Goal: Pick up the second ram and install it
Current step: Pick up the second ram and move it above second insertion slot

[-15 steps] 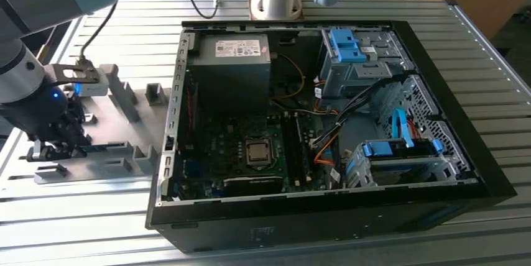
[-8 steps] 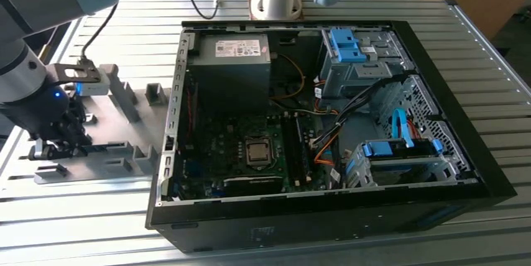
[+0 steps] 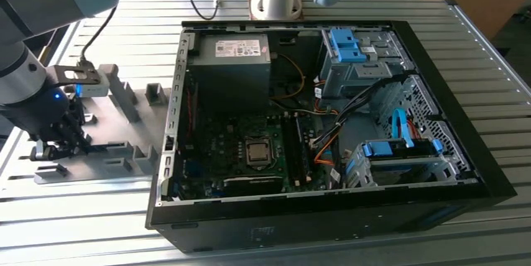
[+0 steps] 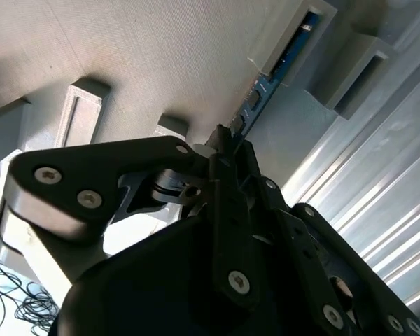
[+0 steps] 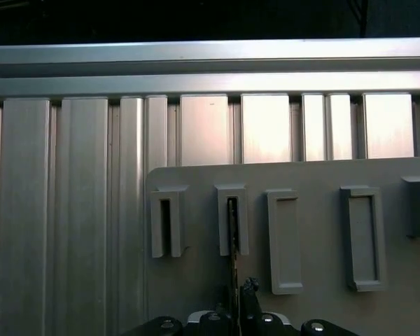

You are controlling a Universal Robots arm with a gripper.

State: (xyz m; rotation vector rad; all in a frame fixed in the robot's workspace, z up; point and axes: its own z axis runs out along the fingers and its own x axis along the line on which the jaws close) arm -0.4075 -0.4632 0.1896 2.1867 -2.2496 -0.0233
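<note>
Item: ram [image 4: 269, 80]. We are pinching its edge in the gripper [image 4: 222, 138]; it is standing in the rack [image 4: 161, 56] slot, not yet lifted or installed.

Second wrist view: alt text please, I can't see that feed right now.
The black gripper is closed on the near end of the second ram, a blue memory stick whose far end sits in a slot of the grey holder plate. Ribbed aluminium table lies beside the plate.
</note>
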